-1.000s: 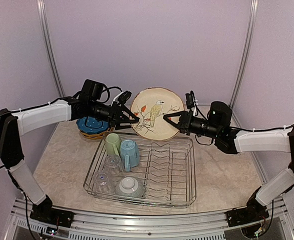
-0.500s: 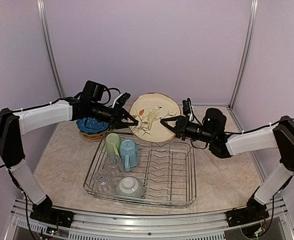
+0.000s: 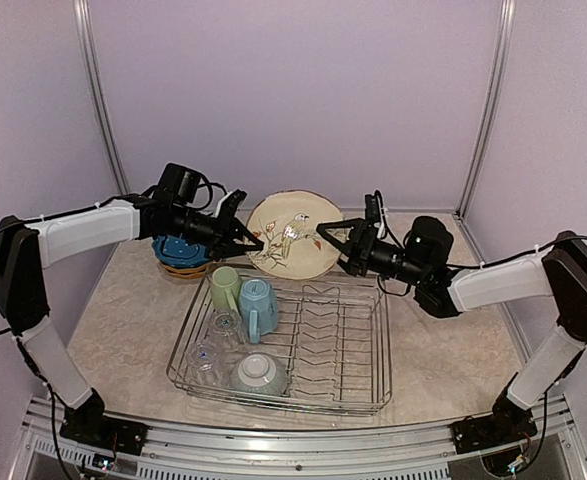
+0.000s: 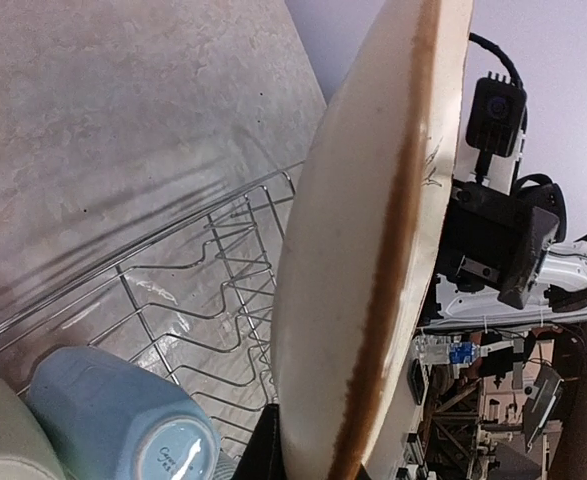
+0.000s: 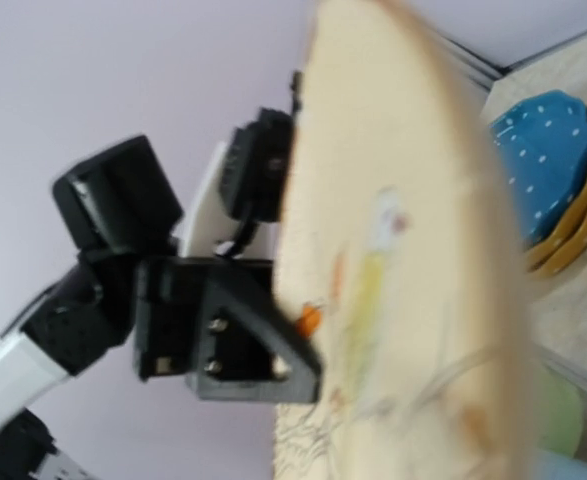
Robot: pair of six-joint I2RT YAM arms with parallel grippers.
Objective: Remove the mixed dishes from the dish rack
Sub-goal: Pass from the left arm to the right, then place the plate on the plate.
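The cream plate (image 3: 295, 236) with a bird painted on it hangs tilted above the back edge of the dish rack (image 3: 373, 345). My left gripper (image 3: 256, 243) is shut on its left rim; the left wrist view shows the cream plate (image 4: 373, 250) edge-on with a dark finger (image 4: 258, 455) against its back. Beside the plate's right rim, my right gripper (image 3: 334, 247) stands open, fingers spread wide. In the rack's left part sit a pale green mug (image 3: 225, 286), a light blue mug (image 3: 258, 305), two clear glasses (image 3: 223, 322) and a grey-green bowl (image 3: 260, 373).
A blue dotted plate (image 3: 180, 248) lies on a stack of yellow plates (image 3: 185, 268) on the table behind the rack's left corner. The rack's right part holds only upright wire prongs (image 3: 328, 335). Lilac walls with metal posts close the back and sides.
The left gripper has shut on the plate's left rim and the right gripper has let go and opened wide. The plate has moved left and down, tilting back.
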